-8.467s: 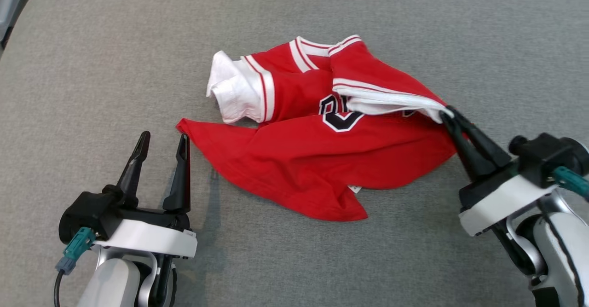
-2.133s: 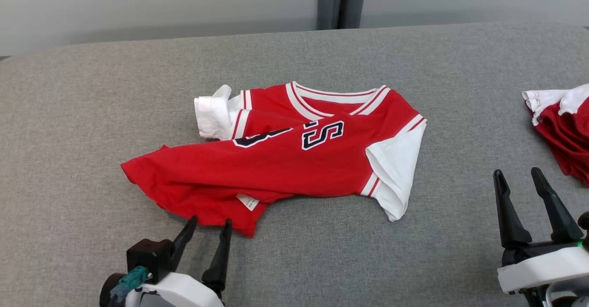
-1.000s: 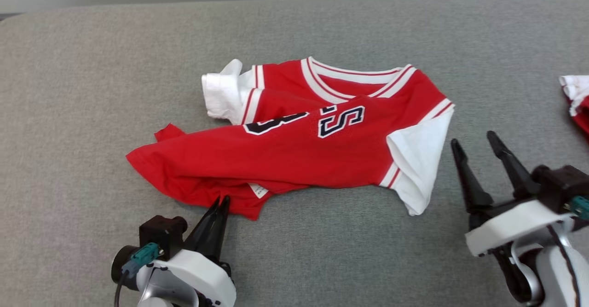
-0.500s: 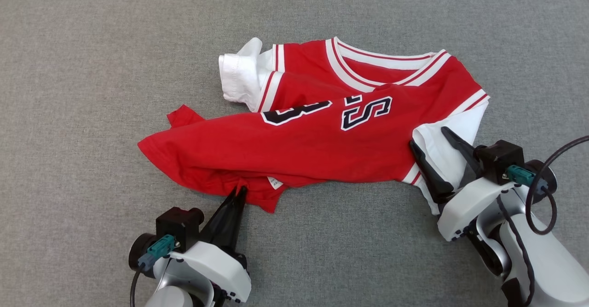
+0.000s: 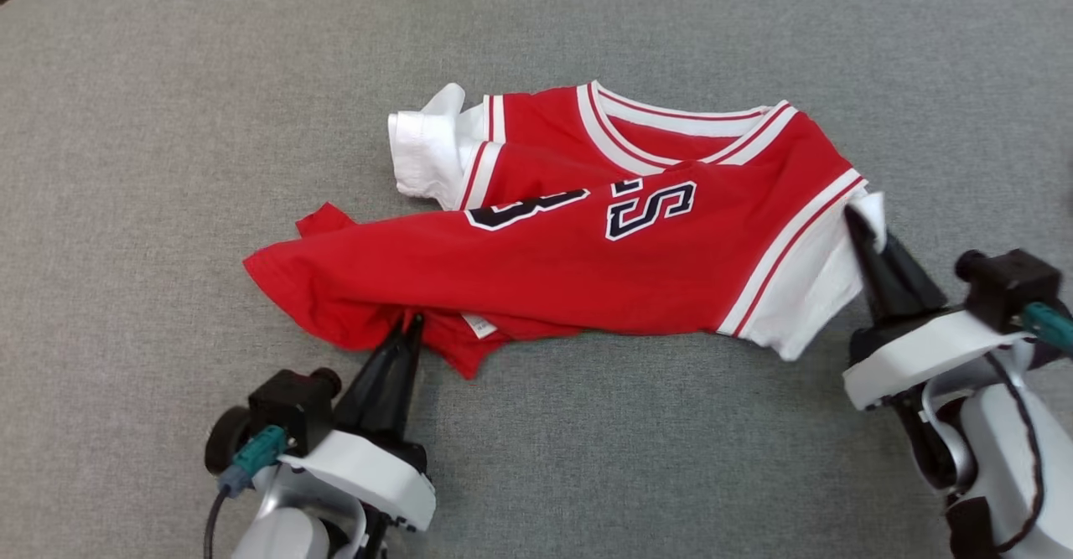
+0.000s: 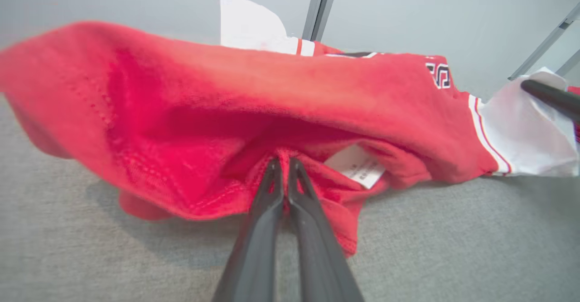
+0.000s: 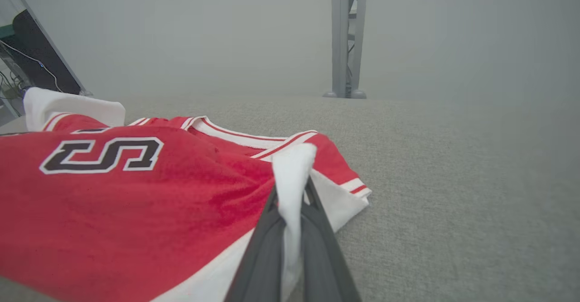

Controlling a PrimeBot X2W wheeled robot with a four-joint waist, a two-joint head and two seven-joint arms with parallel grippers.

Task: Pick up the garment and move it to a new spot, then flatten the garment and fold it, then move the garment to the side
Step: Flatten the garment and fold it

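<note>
The garment (image 5: 578, 274) is a red jersey with white sleeves, striped trim and dark letters, lying crumpled on the grey padded surface (image 5: 168, 123). My left gripper (image 5: 411, 324) is shut on the red bottom hem near the white label; in the left wrist view its fingers (image 6: 290, 189) pinch a fold of red cloth (image 6: 181, 125). My right gripper (image 5: 857, 217) is shut on the white right sleeve (image 5: 826, 291), lifting it slightly. White sleeve fabric (image 7: 292, 179) is bunched between the dark fingers (image 7: 267, 220) in the right wrist view. The other white sleeve (image 5: 423, 152) is folded at the back left.
The grey padded surface (image 7: 453, 179) stretches wide on all sides of the jersey. A grey upright post (image 7: 346, 35) stands beyond its far edge, against a pale wall (image 7: 204, 30).
My right gripper has closed on the white sleeve and pulled it up and to the right. The left gripper stays shut on the hem. The head camera has shifted.
</note>
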